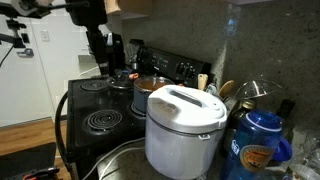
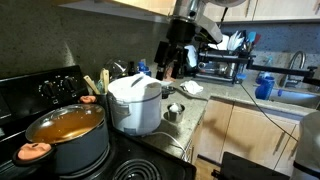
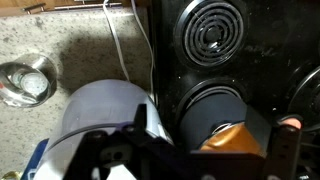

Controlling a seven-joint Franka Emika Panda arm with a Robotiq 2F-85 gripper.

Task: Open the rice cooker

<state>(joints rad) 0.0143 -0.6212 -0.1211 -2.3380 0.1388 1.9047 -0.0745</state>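
Observation:
The rice cooker (image 1: 183, 128) is a large white cylinder with a rounded lid, and the lid is shut. It stands on the counter beside the stove and shows in both exterior views (image 2: 135, 100). In the wrist view its lid (image 3: 100, 112) lies at the lower left. My gripper (image 2: 168, 62) hangs above and behind the cooker, apart from it. It is also seen in an exterior view (image 1: 97, 62). In the wrist view its dark fingers (image 3: 200, 150) are spread wide with nothing between them.
A dark pot (image 2: 65, 130) of orange soup sits on the black stove (image 1: 100, 115) next to the cooker. A blue bottle (image 1: 260, 140) stands beside the cooker. A small steel cup (image 2: 175, 110) and a white cord (image 3: 118, 45) lie on the counter.

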